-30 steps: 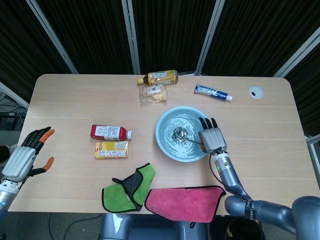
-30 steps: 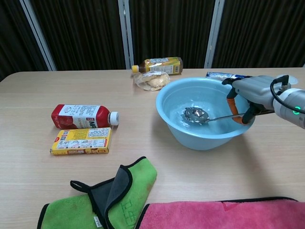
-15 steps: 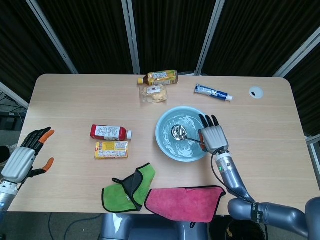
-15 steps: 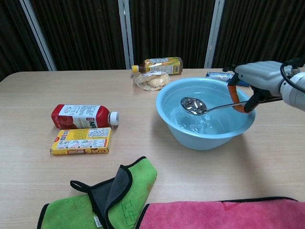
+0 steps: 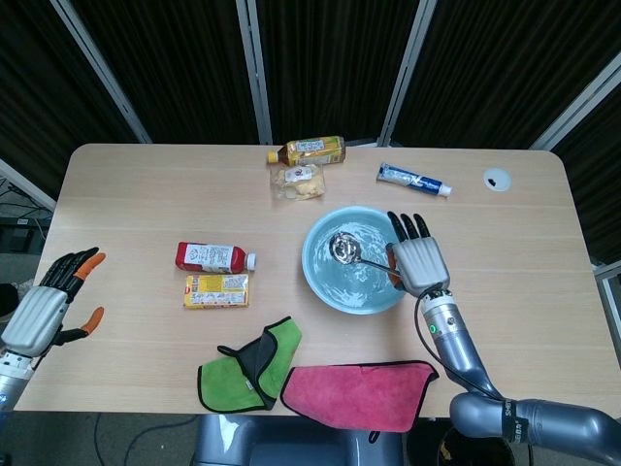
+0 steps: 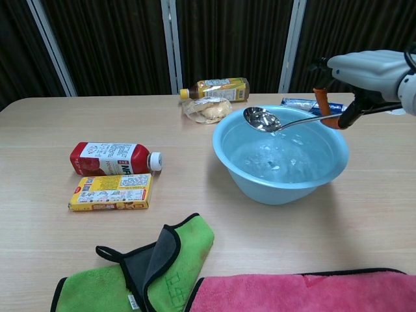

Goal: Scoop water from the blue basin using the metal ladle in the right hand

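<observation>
Now that you have lifted the ladle (image 6: 262,119) clear of the basin (image 6: 281,182), its bowl hangs above the rim with water in it, gripped by your right hand (image 6: 364,73). Your scoop looks essentially done; your left hand (image 5: 49,301) waits empty, fingers spread.

head overhead, chest low; same table (image 5: 146,194)

A lab test bench — black curtains (image 5: 320,58) behind a cluttered table (image 5: 136,194).
</observation>
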`<action>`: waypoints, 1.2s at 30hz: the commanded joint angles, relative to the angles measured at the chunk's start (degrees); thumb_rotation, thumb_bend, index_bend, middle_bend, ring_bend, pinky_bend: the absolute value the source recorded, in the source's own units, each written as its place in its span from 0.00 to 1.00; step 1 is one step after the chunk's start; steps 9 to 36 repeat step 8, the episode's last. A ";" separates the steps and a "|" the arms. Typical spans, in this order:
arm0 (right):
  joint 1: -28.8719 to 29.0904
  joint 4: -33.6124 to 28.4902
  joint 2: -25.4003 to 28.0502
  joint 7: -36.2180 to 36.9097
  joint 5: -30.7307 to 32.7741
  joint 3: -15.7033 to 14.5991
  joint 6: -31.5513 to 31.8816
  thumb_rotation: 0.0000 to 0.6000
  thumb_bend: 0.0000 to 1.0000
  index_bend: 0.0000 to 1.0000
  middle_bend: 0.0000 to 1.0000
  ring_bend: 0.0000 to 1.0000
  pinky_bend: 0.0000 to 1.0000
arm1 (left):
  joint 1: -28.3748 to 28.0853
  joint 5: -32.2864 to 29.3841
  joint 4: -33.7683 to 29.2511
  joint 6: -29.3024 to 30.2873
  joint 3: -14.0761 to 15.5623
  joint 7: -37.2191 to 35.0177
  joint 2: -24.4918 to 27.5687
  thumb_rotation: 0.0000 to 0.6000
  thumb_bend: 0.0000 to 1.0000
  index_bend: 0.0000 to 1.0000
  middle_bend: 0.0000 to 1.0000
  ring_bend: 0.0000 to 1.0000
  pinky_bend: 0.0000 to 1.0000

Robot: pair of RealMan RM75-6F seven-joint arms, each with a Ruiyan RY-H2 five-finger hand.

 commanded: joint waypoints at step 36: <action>0.09 -1.22 1.46 -1.37 1.29 -0.27 0.91 1.00 0.48 0.64 0.00 0.00 0.00 | -0.07 -0.48 0.92 -0.12 -0.24 0.20 -0.42 1.00 0.44 0.00 0.00 0.00 0.00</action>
